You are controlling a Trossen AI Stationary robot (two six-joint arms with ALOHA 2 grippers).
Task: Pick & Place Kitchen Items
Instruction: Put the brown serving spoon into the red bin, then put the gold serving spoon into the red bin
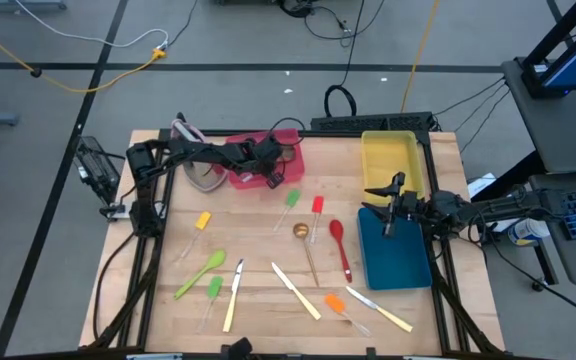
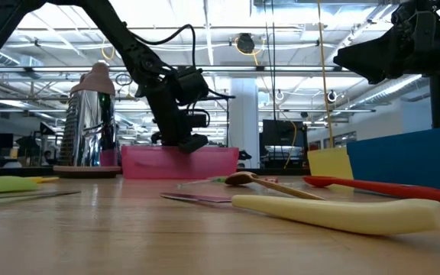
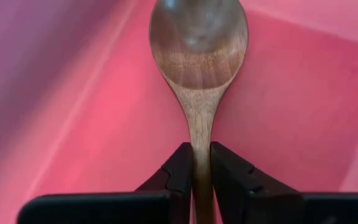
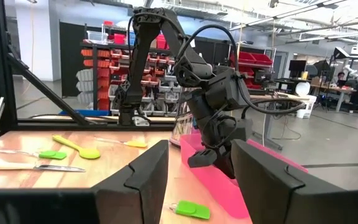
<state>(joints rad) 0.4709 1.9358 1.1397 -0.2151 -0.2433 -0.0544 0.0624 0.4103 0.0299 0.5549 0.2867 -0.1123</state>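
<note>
My left gripper (image 3: 201, 152) is shut on a wooden spoon (image 3: 197, 50) inside the red tray (image 1: 286, 140) at the table's far middle. It also shows in the high view (image 1: 268, 172) and the low view (image 2: 186, 141). My right gripper (image 4: 197, 163) is open and empty above the blue tray (image 1: 393, 255) at the right (image 1: 389, 212). On the table lie another wooden spoon (image 1: 306, 240), a red spoon (image 1: 340, 245), a green spoon (image 1: 200, 272), cream-handled knives (image 1: 296, 290) and spatulas (image 1: 292, 198). My left gripper pinches the wooden spoon's handle (image 3: 199, 134) between its two fingers, a short way behind the bowl. The spoon runs forward along the fingers, its hollow side facing the wrist camera. The bowl (image 3: 197, 43) is inside the red tray; whether it touches the floor I cannot tell.
A yellow tray (image 1: 393, 155) stands at the far right, behind the blue one. A pink-and-grey upright container (image 1: 193, 170) stands just left of the red tray. Utensils lie scattered over the table's middle and near part, with bare wood at the near left.
</note>
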